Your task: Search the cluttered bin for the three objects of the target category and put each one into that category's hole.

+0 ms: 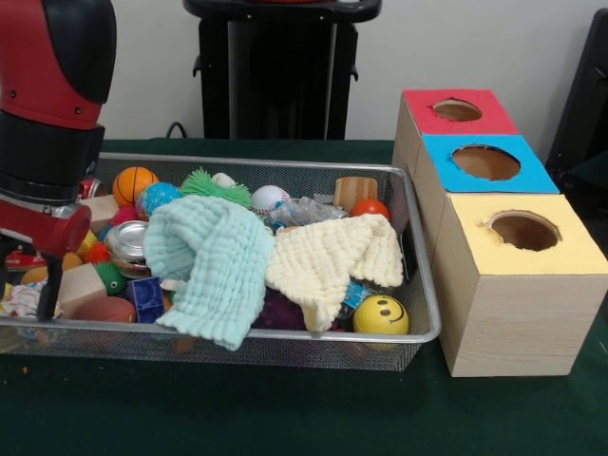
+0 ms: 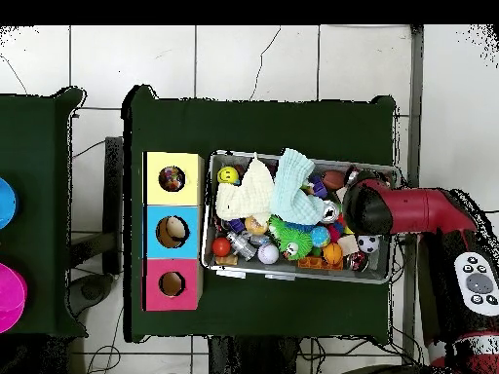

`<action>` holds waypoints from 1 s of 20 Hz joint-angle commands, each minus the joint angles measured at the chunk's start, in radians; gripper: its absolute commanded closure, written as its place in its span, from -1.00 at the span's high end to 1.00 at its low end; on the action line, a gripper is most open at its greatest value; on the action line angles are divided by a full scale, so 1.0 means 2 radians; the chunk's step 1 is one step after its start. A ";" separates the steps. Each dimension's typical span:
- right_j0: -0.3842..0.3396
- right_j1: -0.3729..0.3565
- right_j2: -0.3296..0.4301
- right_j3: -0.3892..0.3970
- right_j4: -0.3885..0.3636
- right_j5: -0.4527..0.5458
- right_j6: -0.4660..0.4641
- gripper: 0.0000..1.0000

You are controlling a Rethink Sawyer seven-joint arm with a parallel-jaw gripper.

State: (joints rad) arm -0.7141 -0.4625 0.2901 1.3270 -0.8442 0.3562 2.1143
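Observation:
The wire mesh bin is full of toys, also in the overhead view. My gripper is down in the bin's left end, under the red and black arm. A small pale piece with coloured print lies right at the gripper; I cannot tell whether it is held. The round hole in the yellow-topped box stands right of the bin. From overhead a speckled thing shows inside this hole. No other dotted fabric piece shows.
A mint-green cloth and a cream cloth cover the bin's middle. A yellow smiley ball, an orange ball and a green spiky ball lie around them. Blue-topped and red-topped holes stand behind the yellow one.

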 commanded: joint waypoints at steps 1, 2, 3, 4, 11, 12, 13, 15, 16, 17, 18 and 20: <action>-0.007 0.047 -0.028 0.061 -0.015 0.070 -0.067 1.00; -0.006 0.049 -0.028 0.060 -0.016 0.072 -0.070 1.00; -0.007 0.051 -0.027 0.059 -0.015 0.075 -0.074 1.00; -0.009 0.054 -0.026 0.059 -0.014 0.079 -0.079 1.00; -0.008 0.064 -0.030 0.065 -0.009 0.083 -0.083 1.00; -0.008 0.067 -0.029 0.064 -0.010 0.082 -0.082 1.00; -0.007 0.069 -0.029 0.062 -0.010 0.081 -0.082 1.00; -0.003 0.071 -0.033 0.058 -0.016 0.071 -0.074 1.00; 0.000 0.072 -0.035 0.054 -0.020 0.063 -0.069 1.00; 0.002 0.073 -0.035 0.050 -0.026 0.055 -0.068 1.00; 0.005 0.074 -0.038 0.045 -0.030 0.049 -0.065 1.00; 0.016 0.072 -0.048 0.036 -0.046 0.025 -0.052 1.00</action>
State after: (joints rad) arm -0.7018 -0.4275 0.2459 1.3599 -0.8433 0.3616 2.1143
